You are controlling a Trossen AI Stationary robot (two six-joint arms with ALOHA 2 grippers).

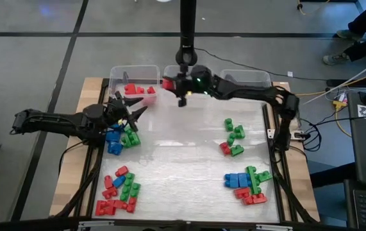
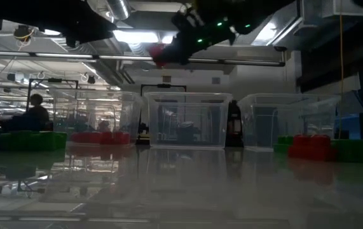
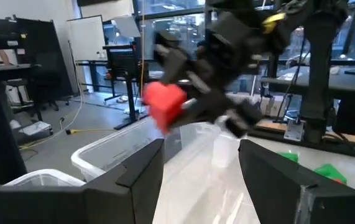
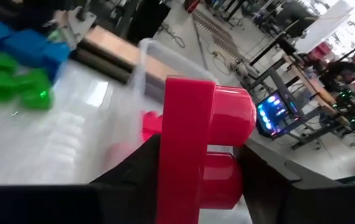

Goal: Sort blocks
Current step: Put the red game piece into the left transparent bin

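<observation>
Red block (image 4: 202, 149) sits clamped in my right gripper (image 1: 177, 84), just short of the bin (image 1: 133, 79) holding other reds, probably over its near rim. I should carry farther over before letting go. Left gripper (image 1: 131, 110) waits open above blue and green blocks (image 1: 122, 136).

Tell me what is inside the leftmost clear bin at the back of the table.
The leftmost clear bin holds a few red blocks lying toward its right side. The rest of its floor looks bare. The right pincer carries another red block beside its rim.
</observation>
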